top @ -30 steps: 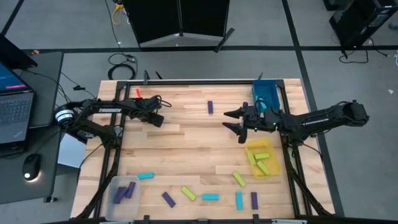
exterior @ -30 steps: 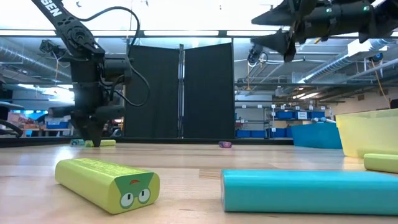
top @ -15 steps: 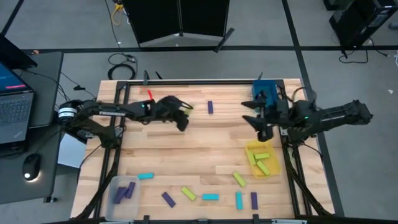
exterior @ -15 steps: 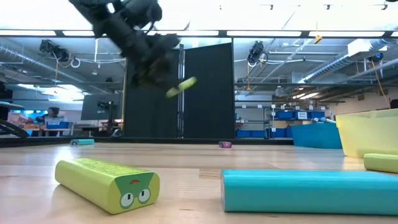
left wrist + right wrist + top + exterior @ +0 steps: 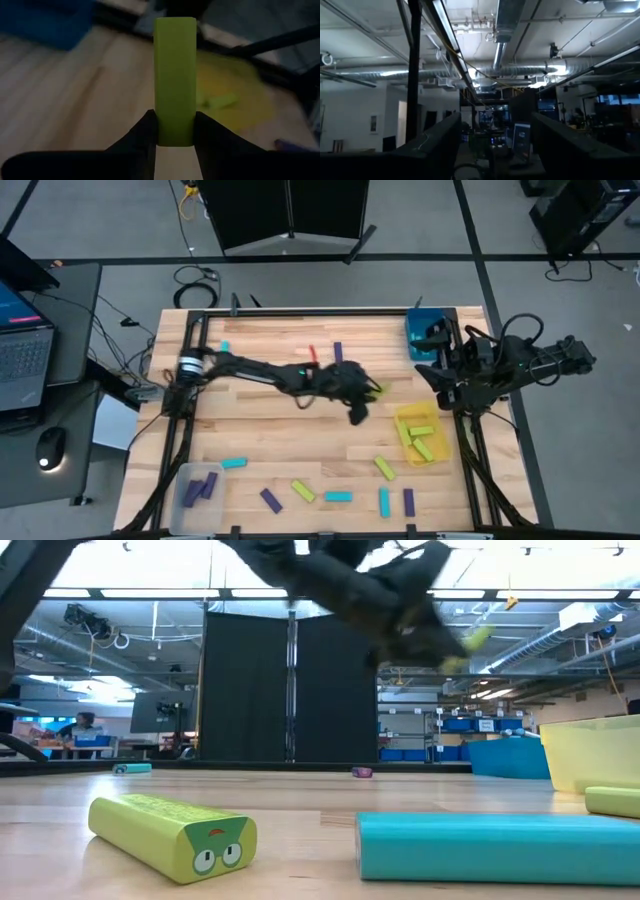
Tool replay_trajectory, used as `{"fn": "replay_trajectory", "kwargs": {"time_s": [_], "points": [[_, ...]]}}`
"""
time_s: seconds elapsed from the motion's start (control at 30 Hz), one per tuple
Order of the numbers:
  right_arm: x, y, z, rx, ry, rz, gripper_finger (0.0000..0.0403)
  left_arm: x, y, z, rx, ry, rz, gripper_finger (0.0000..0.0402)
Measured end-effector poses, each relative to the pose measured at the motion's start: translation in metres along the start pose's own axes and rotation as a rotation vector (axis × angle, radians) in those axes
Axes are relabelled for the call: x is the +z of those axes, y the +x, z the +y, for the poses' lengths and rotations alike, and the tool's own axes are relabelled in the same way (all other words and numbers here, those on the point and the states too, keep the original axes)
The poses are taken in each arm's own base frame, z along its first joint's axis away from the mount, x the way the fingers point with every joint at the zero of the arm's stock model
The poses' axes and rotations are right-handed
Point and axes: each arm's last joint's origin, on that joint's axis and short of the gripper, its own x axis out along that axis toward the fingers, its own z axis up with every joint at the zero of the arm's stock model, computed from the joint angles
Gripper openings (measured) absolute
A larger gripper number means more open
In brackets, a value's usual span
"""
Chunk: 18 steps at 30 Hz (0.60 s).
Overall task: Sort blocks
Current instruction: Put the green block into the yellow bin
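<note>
I had the left gripper [image 5: 368,393] stretched out over the middle of the table [image 5: 270,430], just beside the yellow tray [image 5: 440,442] on its inner side. Its fingers [image 5: 146,135] pinched a yellow-green block [image 5: 174,80] by one end, the rest of the bar sticking out ahead; past it the wrist view showed the yellow tray with a few yellow-green bars in it. From table height the block [image 5: 478,637] hung well above the wood. The right gripper [image 5: 432,370] sat drawn back at the table's edge between the blue tray [image 5: 424,332] and the yellow tray, its fingers [image 5: 435,145] spread and holding nothing, pointed up at the ceiling. Other blocks lay loose on the near side of the yellow tray, and purple ones sat in the clear tray [image 5: 197,485] at the far corner from it.
</note>
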Motion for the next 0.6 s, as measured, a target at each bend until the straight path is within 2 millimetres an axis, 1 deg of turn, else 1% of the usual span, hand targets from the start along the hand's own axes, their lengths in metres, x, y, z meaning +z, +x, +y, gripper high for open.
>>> {"fn": "replay_trajectory", "kwargs": {"time_s": [0.07,0.17,0.23,0.33,0.47,0.6], "points": [[0.0,0.0,0.001,-0.009,0.004,0.002,0.0248,0.007,0.018,-0.009,-0.046,0.01,-0.025,0.0103],[0.0,0.0,0.002,-0.017,0.007,0.004,0.0247,0.01,0.043,-0.019,-0.105,0.034,-0.031,0.0103],[-0.001,0.0,0.002,-0.018,0.007,0.007,0.0247,0.007,0.059,-0.025,-0.14,0.038,-0.025,0.0103],[-0.002,0.0,0.001,-0.028,0.005,0.016,0.0247,0.006,0.077,-0.032,-0.186,0.042,-0.035,0.0103],[-0.003,0.0,0.001,-0.034,0.002,0.029,0.0247,-0.005,0.101,-0.033,-0.207,0.02,-0.004,0.0103],[-0.004,0.0,0.001,-0.034,0.001,0.033,0.0247,-0.014,0.117,-0.031,-0.222,-0.009,0.005,0.0103]]}}
